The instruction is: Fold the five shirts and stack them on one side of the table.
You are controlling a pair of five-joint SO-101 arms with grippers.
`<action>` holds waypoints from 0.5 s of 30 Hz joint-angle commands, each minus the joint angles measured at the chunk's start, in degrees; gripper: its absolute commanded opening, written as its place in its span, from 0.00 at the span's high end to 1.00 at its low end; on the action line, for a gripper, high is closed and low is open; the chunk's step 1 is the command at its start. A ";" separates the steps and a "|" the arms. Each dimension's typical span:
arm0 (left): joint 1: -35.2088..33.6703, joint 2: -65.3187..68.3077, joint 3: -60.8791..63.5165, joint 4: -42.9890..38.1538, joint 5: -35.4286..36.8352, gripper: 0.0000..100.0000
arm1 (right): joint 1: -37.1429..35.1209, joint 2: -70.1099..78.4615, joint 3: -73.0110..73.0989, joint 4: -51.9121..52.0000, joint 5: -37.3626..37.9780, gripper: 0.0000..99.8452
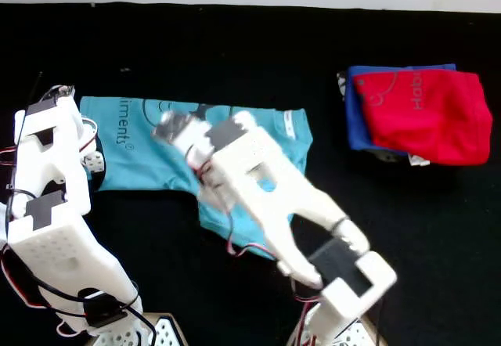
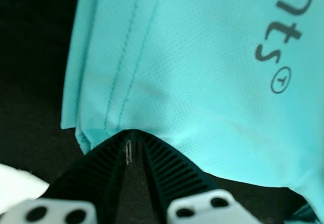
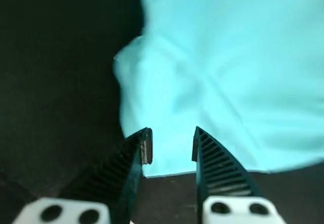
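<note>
left gripper [image 2: 129, 152] pinches hem of turquoise fabric shirt [image 2: 192, 72]; right gripper [image 3: 171, 145] spread apart over its edge.

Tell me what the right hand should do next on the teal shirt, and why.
Probably lower and close the right hand on the edge of the teal shirt. Its jaws stand open over that edge, while the left hand is shut on another edge, so a second grip seems needed before folding.
</note>
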State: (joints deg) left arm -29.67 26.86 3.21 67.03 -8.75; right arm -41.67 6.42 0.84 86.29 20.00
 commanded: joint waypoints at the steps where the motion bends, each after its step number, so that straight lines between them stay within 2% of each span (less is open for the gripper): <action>1: 0.04 0.13 0.04 -2.37 0.53 0.99 | 8.04 -5.49 -6.37 1.01 0.97 0.86; 3: 0.04 0.13 0.04 -2.37 0.53 0.99 | 13.32 -4.18 -7.69 -1.89 0.97 0.90; 5: 0.04 0.13 0.04 -2.37 0.53 0.99 | 18.07 -0.84 -7.78 -7.08 0.79 0.99; 10: 0.04 0.13 0.04 -2.37 0.53 0.99 | 23.87 13.85 -10.33 -17.10 0.62 0.99; 15: 0.04 0.13 0.04 -2.37 0.53 0.99 | 25.89 27.03 -19.56 -17.54 0.79 0.99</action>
State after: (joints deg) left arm -29.67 26.86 3.21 67.03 -8.75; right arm -17.58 29.19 -11.65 69.85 20.35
